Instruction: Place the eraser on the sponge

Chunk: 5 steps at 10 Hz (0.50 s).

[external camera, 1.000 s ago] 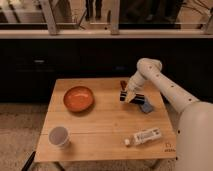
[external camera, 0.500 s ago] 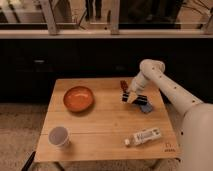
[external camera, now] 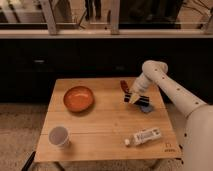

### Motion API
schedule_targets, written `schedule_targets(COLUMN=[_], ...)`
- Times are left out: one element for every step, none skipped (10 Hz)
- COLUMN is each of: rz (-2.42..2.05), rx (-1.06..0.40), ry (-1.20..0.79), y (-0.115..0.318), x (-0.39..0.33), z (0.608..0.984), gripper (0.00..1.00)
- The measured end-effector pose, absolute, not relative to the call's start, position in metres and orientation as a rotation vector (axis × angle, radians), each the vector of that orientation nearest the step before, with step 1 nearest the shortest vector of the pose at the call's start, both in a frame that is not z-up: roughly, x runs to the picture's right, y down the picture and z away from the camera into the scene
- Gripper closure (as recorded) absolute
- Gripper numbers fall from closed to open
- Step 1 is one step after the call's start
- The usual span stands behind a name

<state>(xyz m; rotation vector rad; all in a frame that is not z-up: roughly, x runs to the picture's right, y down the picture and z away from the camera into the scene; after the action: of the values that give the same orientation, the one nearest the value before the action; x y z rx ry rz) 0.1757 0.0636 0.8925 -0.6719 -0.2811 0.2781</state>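
The eraser (external camera: 133, 99), a long black block with light stripes, sits in my gripper (external camera: 135, 98), whose pale tan fingers are shut on it, just above the table. The light-blue sponge (external camera: 147, 107) lies on the wood directly right of and below the gripper, partly hidden by the eraser. Eraser and sponge are very close; whether they touch is unclear. My white arm (external camera: 165, 87) reaches in from the right.
A small dark red elongated object (external camera: 123, 85) lies just behind the gripper. An orange bowl (external camera: 78, 98) sits at the left middle of the wooden table (external camera: 100, 125), a white cup (external camera: 58, 136) at the front left, and a whitish plastic bottle (external camera: 144, 136) on its side at the front right.
The gripper with the eraser has shifted slightly right, toward the sponge. Everything else on the table stays where it was.
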Motion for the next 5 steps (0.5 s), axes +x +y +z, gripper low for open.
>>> schedule_targets(rz=[0.285, 0.293, 0.296, 0.299, 0.303], rx=[-0.672, -0.671, -0.668, -0.666, -0.662], ry=[-0.278, -0.276, -0.275, -0.272, -0.269], y=[0.0657, 0.0664, 0.0668, 0.0682, 0.0695], x=[0.1789, 0.1814, 0.1827, 0.1852, 0.1874], z=[0.8925, 0.8922, 0.8925, 0.8930, 0.8934], gripper=[1.00, 1.00, 1.00, 1.00, 1.00])
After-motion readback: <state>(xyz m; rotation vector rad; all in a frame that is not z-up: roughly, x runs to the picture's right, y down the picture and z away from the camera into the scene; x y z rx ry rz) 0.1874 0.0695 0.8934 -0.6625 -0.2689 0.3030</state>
